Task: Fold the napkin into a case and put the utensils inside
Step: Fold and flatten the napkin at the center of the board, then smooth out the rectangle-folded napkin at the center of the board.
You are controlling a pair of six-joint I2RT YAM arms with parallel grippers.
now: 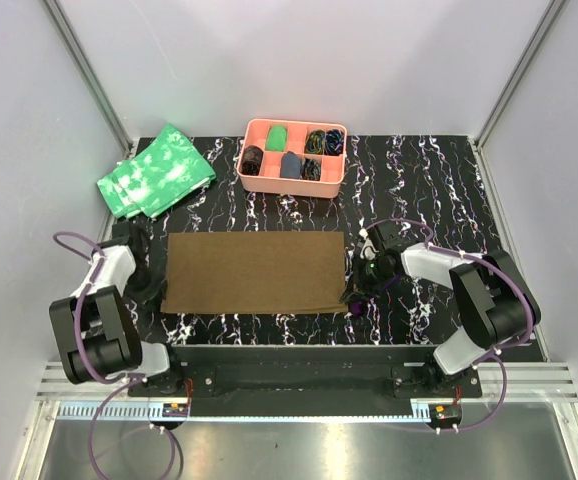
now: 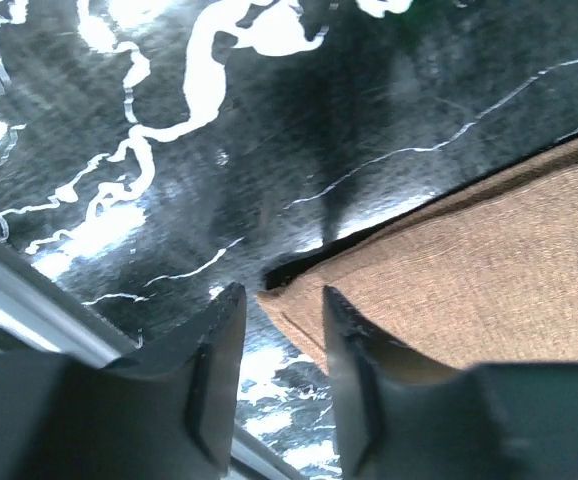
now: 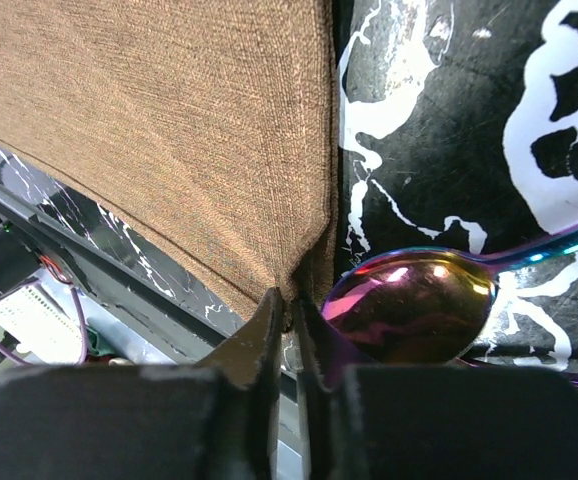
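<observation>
Lab test cell: white panels (image 1: pixel 299 60), aluminium frame rails (image 1: pixel 88 70).

napkin (image 1: pixel 254 272) centre; tray (image 1: pixel 289 187) behind; cloths (image 1: pixel 157 170) behind-left; spoon (image 3: pixel 409 310) right.

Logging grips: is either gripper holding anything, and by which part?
Right gripper pinches the napkin at its near right corner; left gripper is open, holding nothing.

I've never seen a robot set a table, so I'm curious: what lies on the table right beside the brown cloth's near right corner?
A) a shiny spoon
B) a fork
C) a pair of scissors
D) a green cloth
A: the right wrist view shows the rounded, purple-gold bowl of a spoon lying just beside the corner of the napkin.
</observation>
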